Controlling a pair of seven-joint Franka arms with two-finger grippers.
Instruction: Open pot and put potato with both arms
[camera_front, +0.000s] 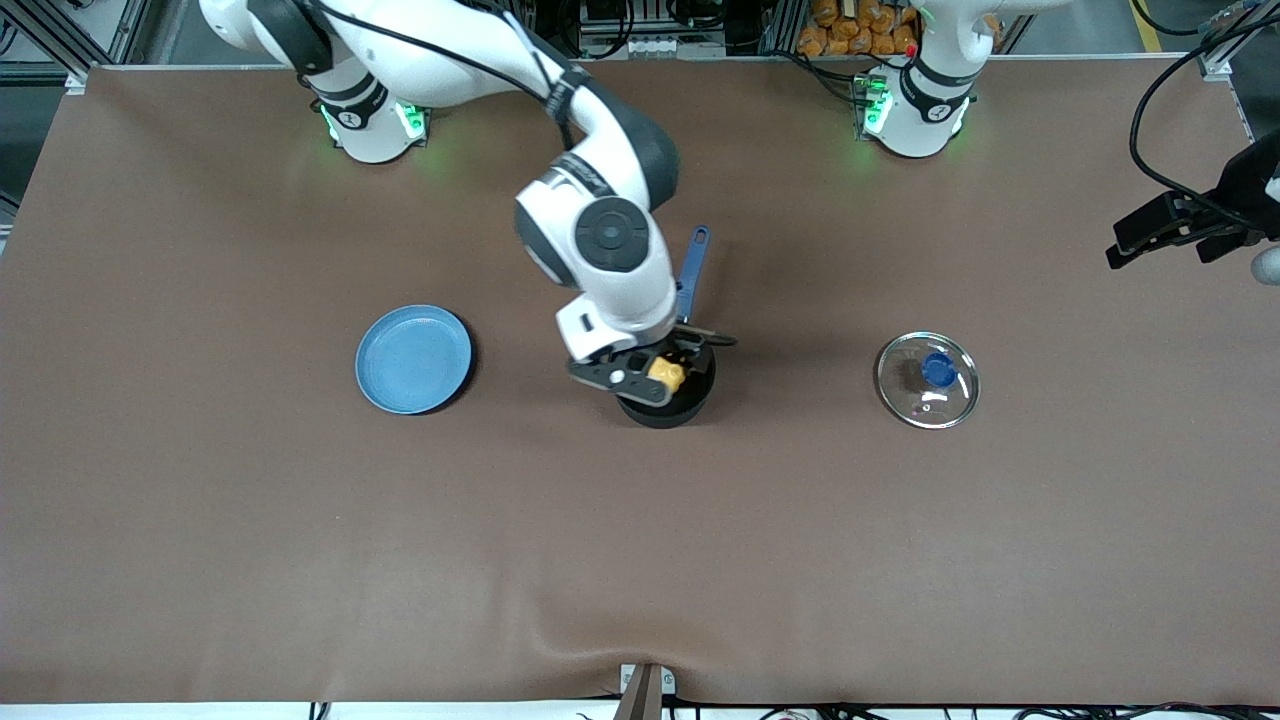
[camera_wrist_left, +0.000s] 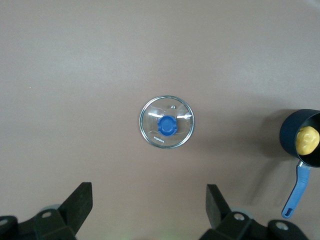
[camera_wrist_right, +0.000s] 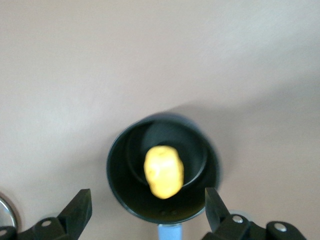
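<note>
This is a robotics lab, not a kitchen. Two white arms are bolted at the edge of a bench (camera_front: 200, 550) covered with plain brown cloth, green lights glowing at their bases (camera_front: 375, 125). Aluminium framing (camera_front: 60, 40), loose black cables (camera_front: 1160, 100) and equipment racks crowd the bench edge, well apart from the right end effector (camera_front: 640, 372), which hangs over a lone saucepan (camera_front: 665, 405).

White arms (camera_front: 610, 270) with dark grey joints, black cables, green-lit bases.
</note>
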